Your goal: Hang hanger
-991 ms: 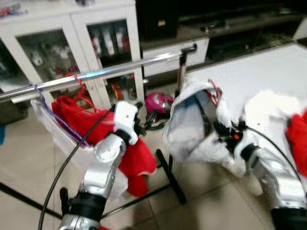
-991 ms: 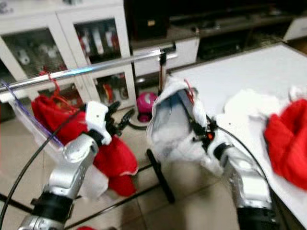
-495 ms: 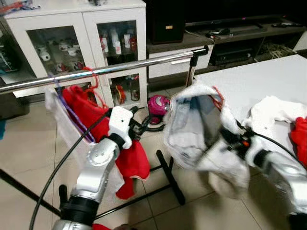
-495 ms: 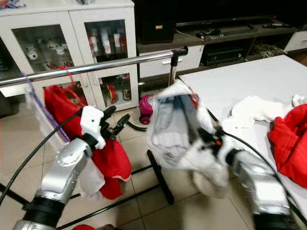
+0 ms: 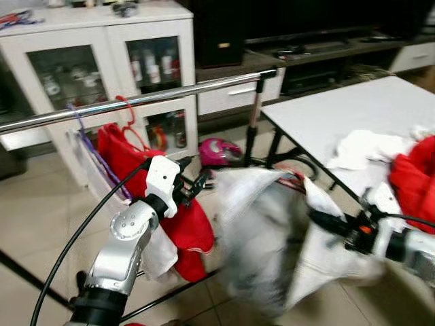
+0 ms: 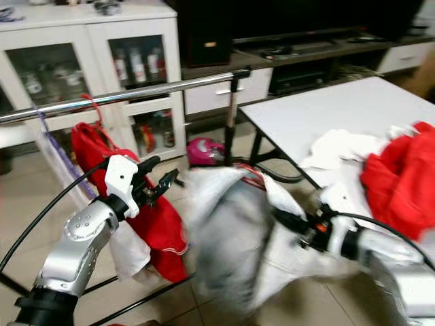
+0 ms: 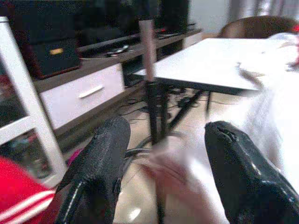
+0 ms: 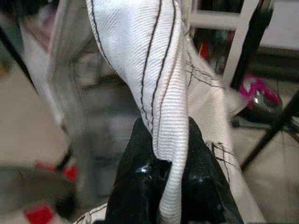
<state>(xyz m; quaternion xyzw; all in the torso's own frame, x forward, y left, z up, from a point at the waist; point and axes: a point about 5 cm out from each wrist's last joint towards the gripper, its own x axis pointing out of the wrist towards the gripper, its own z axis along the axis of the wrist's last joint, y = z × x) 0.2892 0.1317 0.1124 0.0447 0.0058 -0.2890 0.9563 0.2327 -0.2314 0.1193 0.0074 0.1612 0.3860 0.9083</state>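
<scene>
Across the left eye view, a chrome rail (image 5: 136,100) runs in front of a white glass-door cabinet (image 5: 88,61), with a red garment (image 5: 146,197) already hanging from it on a red hanger hook (image 5: 126,109). The right claw (image 5: 325,221) holds a white garment (image 5: 272,238) low, well below the rail, between the rack and the white surface (image 5: 333,115); it is smeared with motion blur. A red hanger edge (image 5: 293,178) shows at its top, though I cannot tell which way the hook faces. To do this step well, I judge the right arm should lift until the hook stands above the bare stretch of rail beside the red garment, then lower it squarely over the tube. The left claw (image 5: 192,185) hovers by the red garment, fingers spread, empty.

Over in the right eye view, more red cloth (image 6: 401,176) and white cloth (image 6: 340,146) lie on the surface.

From the left wrist view, the two black fingers (image 7: 100,163) stand wide apart with nothing between them; a blurred rack post (image 7: 152,84) rises beyond.

Close up in the right wrist view, the fingers are pinched tight on a fold of the white garment, a ribbed weave with thin dark seam lines, hanging limp and bunched. Since the grip is on cloth, it may slide on the hanger when raised.
</scene>
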